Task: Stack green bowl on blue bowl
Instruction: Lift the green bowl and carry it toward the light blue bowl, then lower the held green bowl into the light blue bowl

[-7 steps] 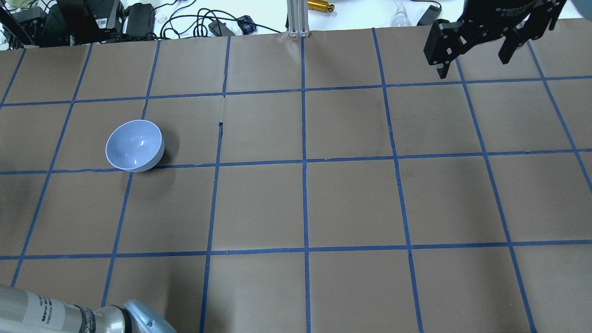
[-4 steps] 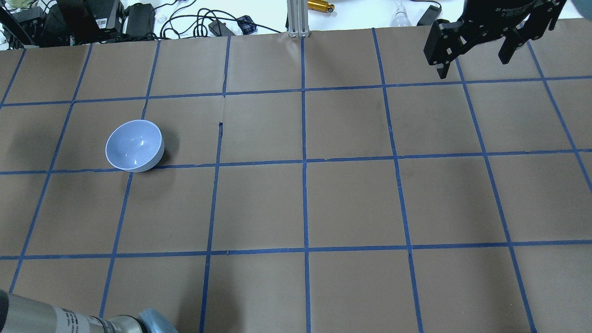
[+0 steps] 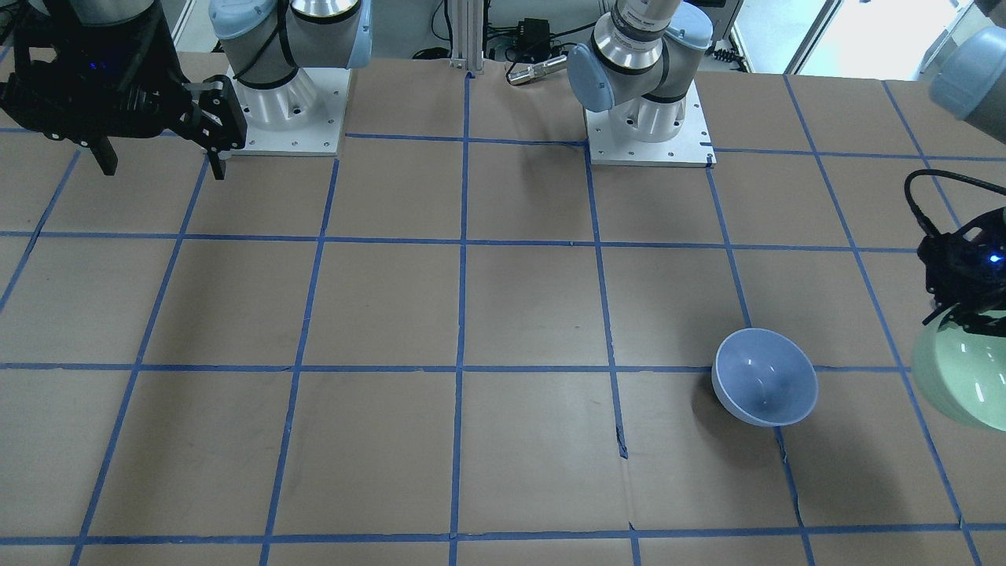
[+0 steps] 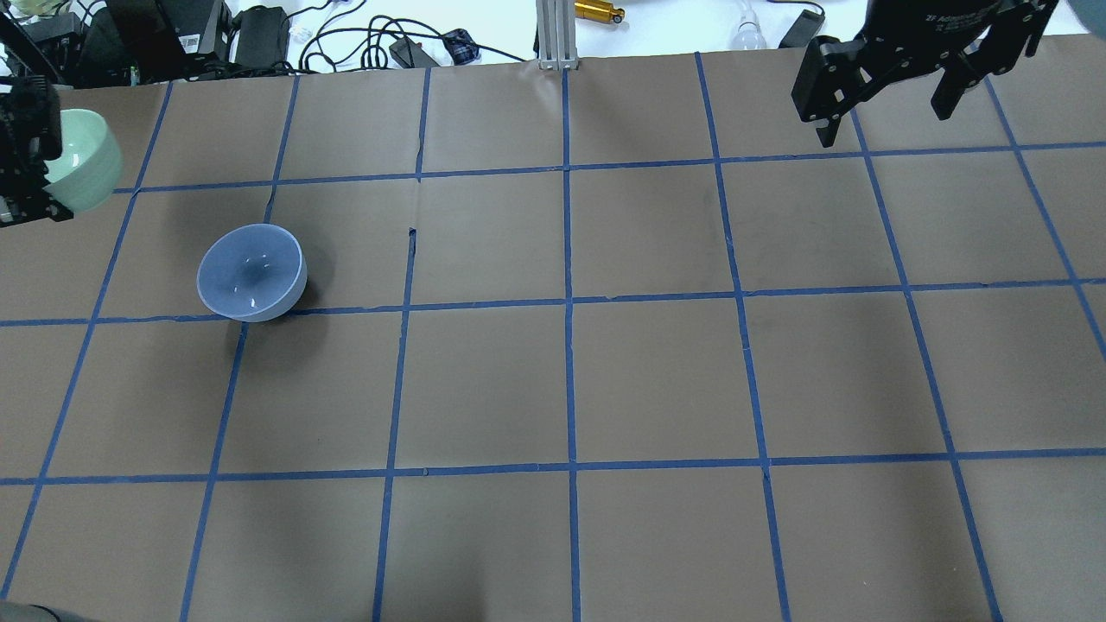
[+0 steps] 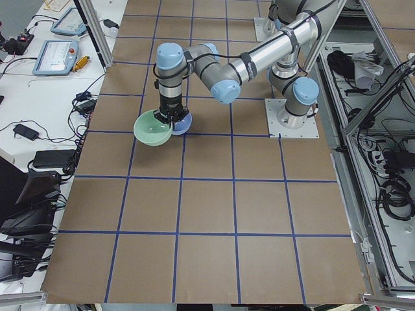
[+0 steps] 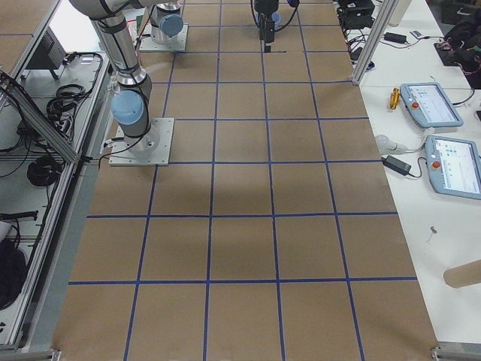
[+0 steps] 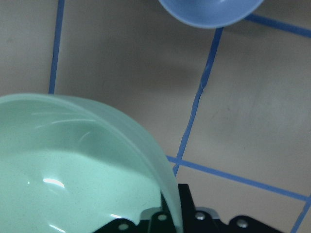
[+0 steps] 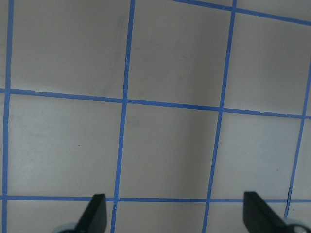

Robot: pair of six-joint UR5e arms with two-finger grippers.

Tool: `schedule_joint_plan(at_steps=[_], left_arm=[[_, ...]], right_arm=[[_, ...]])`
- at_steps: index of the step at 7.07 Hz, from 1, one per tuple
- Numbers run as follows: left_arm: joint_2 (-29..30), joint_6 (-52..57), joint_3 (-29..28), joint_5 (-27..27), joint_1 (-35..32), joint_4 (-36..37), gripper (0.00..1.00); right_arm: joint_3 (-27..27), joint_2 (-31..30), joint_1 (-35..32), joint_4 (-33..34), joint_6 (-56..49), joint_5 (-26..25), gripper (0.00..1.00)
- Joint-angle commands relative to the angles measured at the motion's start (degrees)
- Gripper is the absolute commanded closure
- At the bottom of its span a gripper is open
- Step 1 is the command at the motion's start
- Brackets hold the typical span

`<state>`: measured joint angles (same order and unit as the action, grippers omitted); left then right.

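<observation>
Step in hand, as I read it: the carry. L gripper (image 3: 965,318) is clamped on the rim of the green bowl (image 4: 82,173), mouth up and a bit tilted. It looks raised off the table (image 4: 657,380), well in from the table's L edge and on the far side from the robot. The blue bowl (image 4: 251,272) sits upright and empty on the table, apart from the green one, roughly 1 grid square further in and nearer the robot. In the L wrist view the blue bowl shows only as a slice at the top edge, so the 2 aren't lined up yet.

R gripper (image 4: 885,121) hangs well in from the table's R edge, jaws spread wide, holding nothing; prob. no part in this.

Next move, my guess:
- slide the green bowl over till it's centred above the blue one
- level it, since a tilted rim could catch
- lower till it nests, then let go

Hard to see:
- front view cuts the green bowl at the frame edge; overhead cuts the L gripper
- which finger sits inside the rim: can't tell
- L side view hides most of the blue bowl behind the green bowl
- height over the table is hard to judge
- R side view: L gripper out of frame
</observation>
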<state>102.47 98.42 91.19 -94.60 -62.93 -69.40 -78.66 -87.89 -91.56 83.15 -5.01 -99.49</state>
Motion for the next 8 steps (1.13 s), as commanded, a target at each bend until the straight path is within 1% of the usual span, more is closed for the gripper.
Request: schedule_joint_plan(at_steps=[1,2,3,4,6,8], left_arm=[[-0.2,-14.3,2.9,-2.1,-8.8,-0.2,1.00],[0.0,-20.7,5.1,-2.5,-12.1,0.7,1.00],[-0.1,-22.2,7.5,-3.4,-13.7,4.1,1.00],[0.0,-22.5,9.9,-5.7,-13.9,6.3,1.00],[-0.2,-22.7,15.1,-6.2,-14.1,11.9,1.00],[-0.2,-22.2,17.3,-6.3,-14.1,12.4,1.00]], right_arm=[[0.0,0.0,0.0,0.0,0.0,0.0,0.00],[0.0,0.0,0.1,0.0,0.0,0.0,0.00],[0.0,0.0,0.1,0.0,0.0,0.0,0.00],[0.0,0.0,0.1,0.0,0.0,0.0,0.00],[0.0,0.0,0.0,0.0,0.0,0.0,0.00],[0.0,0.0,0.1,0.0,0.0,0.0,0.00]])
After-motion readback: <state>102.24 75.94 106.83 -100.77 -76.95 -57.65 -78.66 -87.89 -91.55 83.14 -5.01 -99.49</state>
